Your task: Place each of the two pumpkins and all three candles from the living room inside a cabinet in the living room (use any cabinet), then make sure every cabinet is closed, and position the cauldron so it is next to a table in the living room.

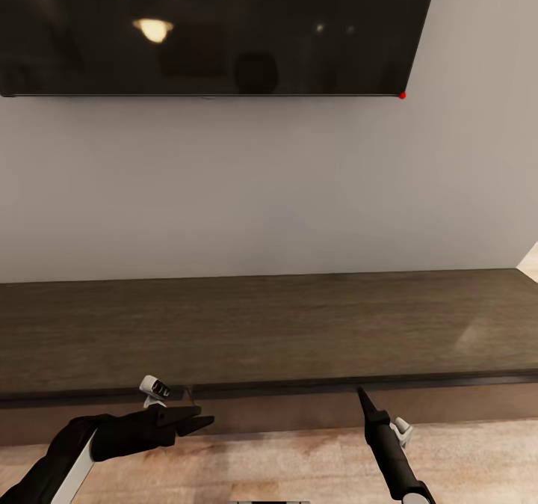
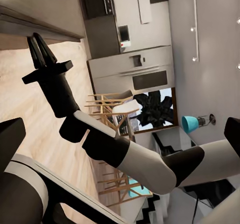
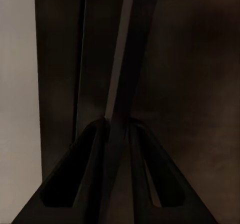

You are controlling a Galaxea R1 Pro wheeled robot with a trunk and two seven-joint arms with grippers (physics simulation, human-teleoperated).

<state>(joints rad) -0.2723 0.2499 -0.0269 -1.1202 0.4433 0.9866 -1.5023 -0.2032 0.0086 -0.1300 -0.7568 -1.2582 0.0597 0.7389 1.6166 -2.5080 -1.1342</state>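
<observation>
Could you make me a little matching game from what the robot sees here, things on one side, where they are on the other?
Things:
1. television
2. cabinet
3. left gripper
4. right gripper

Places:
A. pointing up at the cabinet's front edge
B. on the wall, above the cabinet
C. reaching sideways just below the cabinet top
D. long and low against the wall, under the dark screen

Pairs: 1-B, 2-D, 3-C, 4-A
</observation>
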